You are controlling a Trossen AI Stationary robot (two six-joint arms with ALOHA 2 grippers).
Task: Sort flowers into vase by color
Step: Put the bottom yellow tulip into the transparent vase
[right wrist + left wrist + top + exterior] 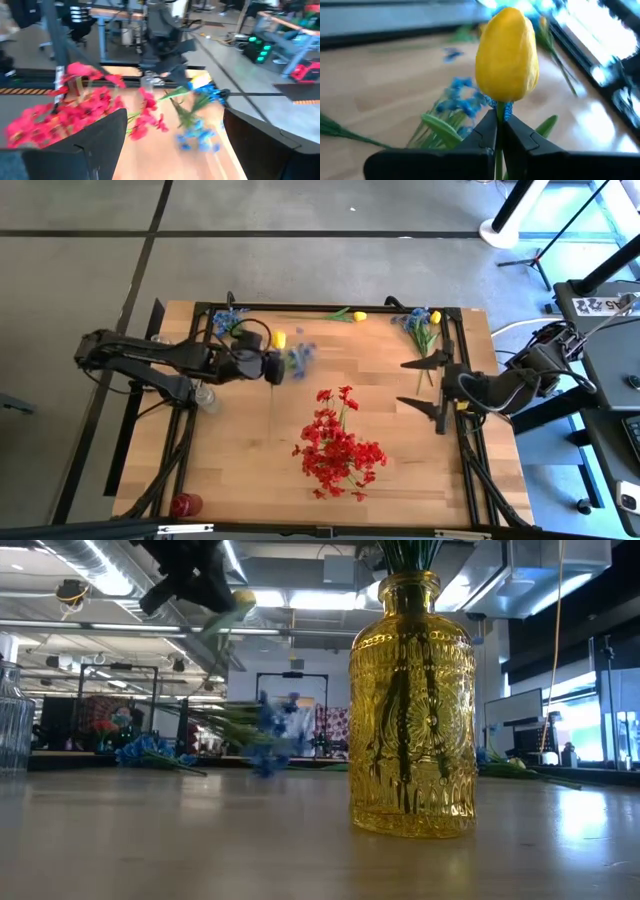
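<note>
My left gripper (272, 366) hovers over the table's left-middle, shut on a yellow tulip (507, 52). A blue sprig (298, 358) shows blurred just past it, low over the wood in the low view (265, 743); whether it touches the gripper I cannot tell. Red flowers (338, 445) stand with their stems in a yellow glass vase (412, 700) at the table's middle. My right gripper (415, 383) waits open near the right edge, pointing left. More blue sprigs (228, 320) lie at the far left, and blue and yellow ones (420, 322) at the far right. My left gripper pinches the tulip's green stem (500, 111) just below the yellow bloom, between its two shut fingers (487, 135). The stem runs along the fingers and the bloom stands out past the fingertips. The tulip is lifted clear of the table.
A clear glass vase (205, 396) stands under the left arm, and a red vase (185, 505) sits at the near left corner. One yellow tulip (352, 315) lies at the far edge. A black frame (460, 330) borders the table. Bare wood lies between the two grippers.
</note>
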